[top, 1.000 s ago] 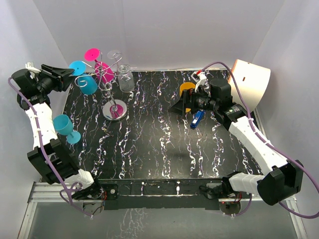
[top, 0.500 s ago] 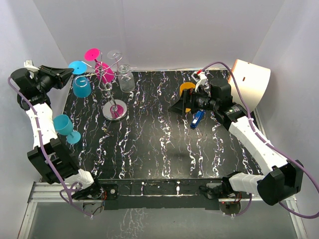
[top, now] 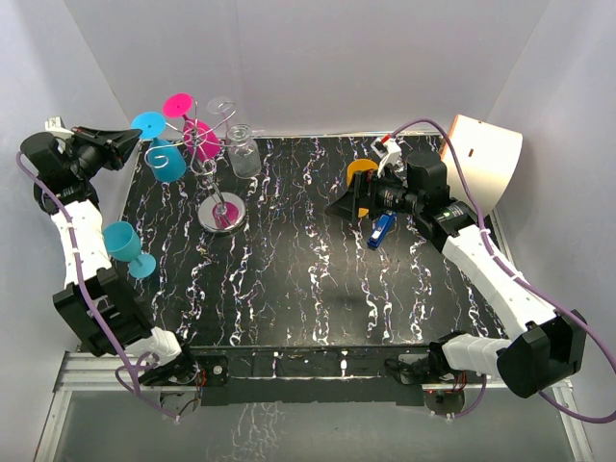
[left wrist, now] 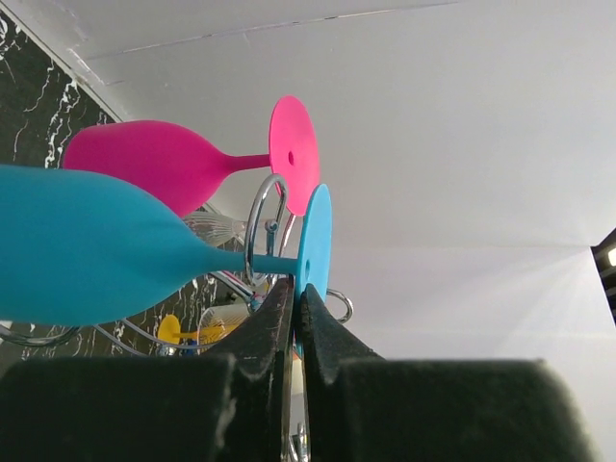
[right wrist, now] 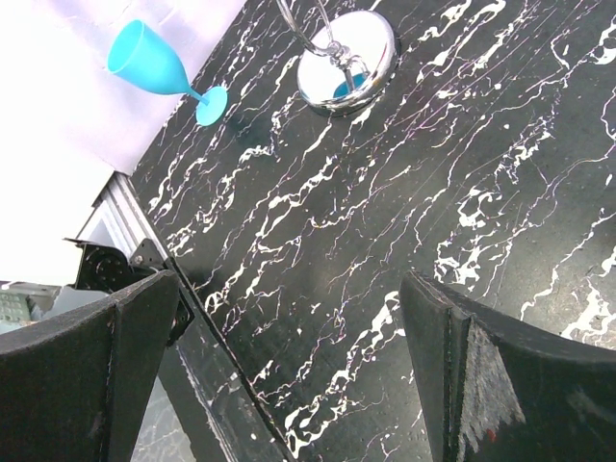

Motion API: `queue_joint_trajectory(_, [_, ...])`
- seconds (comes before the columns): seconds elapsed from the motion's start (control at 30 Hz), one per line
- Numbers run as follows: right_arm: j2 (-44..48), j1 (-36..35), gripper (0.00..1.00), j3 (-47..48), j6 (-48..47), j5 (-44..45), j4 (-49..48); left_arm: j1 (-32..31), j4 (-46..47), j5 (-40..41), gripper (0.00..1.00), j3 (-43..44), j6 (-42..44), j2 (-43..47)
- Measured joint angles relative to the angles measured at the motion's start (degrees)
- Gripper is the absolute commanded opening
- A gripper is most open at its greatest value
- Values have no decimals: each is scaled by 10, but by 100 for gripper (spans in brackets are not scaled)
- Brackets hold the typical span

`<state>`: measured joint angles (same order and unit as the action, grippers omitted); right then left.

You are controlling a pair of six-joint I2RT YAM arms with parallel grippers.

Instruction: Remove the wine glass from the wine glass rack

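The silver wire wine glass rack (top: pixel 222 213) stands at the table's back left. A blue wine glass (top: pixel 166 161), a pink one (top: pixel 200 138) and a clear one (top: pixel 241 150) hang from its hooks. My left gripper (top: pixel 130 138) is shut on the blue glass's round foot (left wrist: pixel 315 236), pinching its edge. The glass's stem still lies in a wire hook (left wrist: pixel 265 226), and its bowl (left wrist: pixel 87 245) hangs down. My right gripper (top: pixel 342 204) is open and empty above the table's right half, far from the rack, whose base (right wrist: pixel 346 63) it sees.
A second blue wine glass (top: pixel 125 245) stands at the table's left edge, also in the right wrist view (right wrist: pixel 154 63). A yellow glass (top: pixel 361 171) and a small blue object (top: pixel 382 229) lie under the right arm. A tan curved object (top: pixel 481 159) stands at back right.
My left gripper's jaws have narrowed onto the blue glass's foot and shifted slightly up and back. The blue glass's bowl has swung a little. The right arm has not moved.
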<state>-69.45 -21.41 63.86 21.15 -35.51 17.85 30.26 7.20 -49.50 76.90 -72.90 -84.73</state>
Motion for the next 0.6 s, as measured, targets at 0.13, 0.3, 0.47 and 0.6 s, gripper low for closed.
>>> queue_joint_trajectory(0.13, [1, 0, 98, 3, 0, 8, 3, 0, -24, 12, 0, 12, 9, 0])
queue_joint_trajectory(0.3, [6, 0, 98, 15, 0, 33, 14, 0, -66, 39, 0, 50, 33, 0])
queue_joint_trajectory(0.47, [24, 0, 98, 17, 0, 57, 16, 0, -65, 47, 0, 64, 32, -8])
queue_joint_trajectory(0.6, [26, 0, 98, 21, 0, 66, 15, 0, -67, 51, 0, 76, 32, -30])
